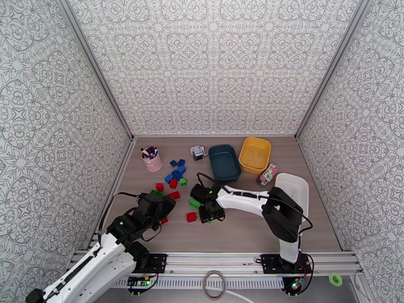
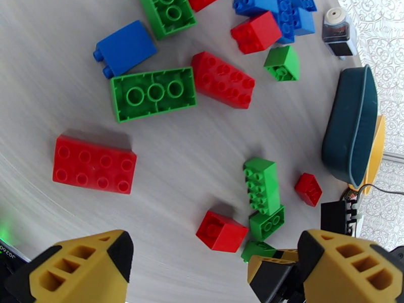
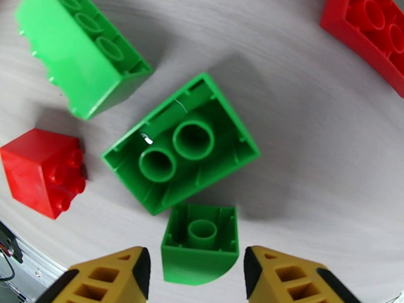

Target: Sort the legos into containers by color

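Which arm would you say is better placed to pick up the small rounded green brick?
Right. The right end effector straddles that green brick with a small gap on each side, so it likely need only close. The left end effector hangs open farther off, nearer a red brick.

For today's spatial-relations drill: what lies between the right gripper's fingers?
A small green brick, hollow side up, inside the right gripper, seemingly touching neither finger; right wrist view.

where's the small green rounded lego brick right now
In the right wrist view, the small green rounded plastic brick lies upside down between the right gripper's fingers, beside a larger upturned green brick.
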Controlling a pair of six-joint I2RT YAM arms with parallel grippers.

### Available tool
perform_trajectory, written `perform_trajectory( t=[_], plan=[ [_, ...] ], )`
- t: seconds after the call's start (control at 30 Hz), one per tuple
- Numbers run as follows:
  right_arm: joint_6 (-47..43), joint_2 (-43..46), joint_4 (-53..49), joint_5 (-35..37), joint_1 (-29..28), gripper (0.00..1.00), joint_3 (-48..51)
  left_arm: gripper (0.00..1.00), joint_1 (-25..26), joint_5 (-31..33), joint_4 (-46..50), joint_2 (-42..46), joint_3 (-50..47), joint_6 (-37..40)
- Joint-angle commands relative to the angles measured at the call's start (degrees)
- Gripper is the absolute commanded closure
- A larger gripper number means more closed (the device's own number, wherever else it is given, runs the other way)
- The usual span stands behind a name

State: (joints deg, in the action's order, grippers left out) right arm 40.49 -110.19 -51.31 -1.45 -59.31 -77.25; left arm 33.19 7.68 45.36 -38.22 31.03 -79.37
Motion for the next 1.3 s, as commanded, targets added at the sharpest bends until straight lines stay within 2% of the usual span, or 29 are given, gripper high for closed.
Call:
perform_trajectory(
  t=[0.0, 0.23, 0.47, 0.63, 0.8, 0.9, 1.0, 1.27],
  plan=[
    [-0.5, -1.74, -1.49, 1.43, 0.05, 0.49, -1.85, 0.08, -0.56, -1.59, -2.71, -1.05, -0.55, -0.21],
    [-0.68, -2.84, -0.39, 0.37, 1.21, 0.54, -1.5, 0.08, -0.58, -2.56, -3.66, -4.19, 0.87, 1.26],
    [-0.2, -0.99, 0.47, 0.78, 2.08, 0.66, 0.2, 0.08, -0.57, -3.53, -4.81, -5.78, 1.44, 2.18],
    [0.79, 4.06, 0.05, 1.87, 3.94, 0.72, 2.57, 0.08, -0.25, -5.41, -7.77, -9.79, 3.27, 4.65],
    [2.35, 12.23, -1.25, 4.35, 7.15, 0.73, 5.9, 0.08, 2.6, -6.69, -12.0, -17.96, 8.45, 9.11],
    [3.23, 18.26, -2.66, 5.92, 11.08, 0.74, 8.25, 0.08, 5.0, -7.67, -14.44, -25.24, 13.76, 12.83],
    [3.61, 25.14, -3.93, 6.43, 17.39, 0.74, 11.03, 0.08, 7.72, -8.99, -16.38, -33.6, 20.89, 17.17],
    [-0.32, 40.64, -7.96, 5.93, 42.19, 0.74, 16.38, 0.08, 15.15, -16.37, -15.92, -56.78, 47.1, 30.12]
  ],
)
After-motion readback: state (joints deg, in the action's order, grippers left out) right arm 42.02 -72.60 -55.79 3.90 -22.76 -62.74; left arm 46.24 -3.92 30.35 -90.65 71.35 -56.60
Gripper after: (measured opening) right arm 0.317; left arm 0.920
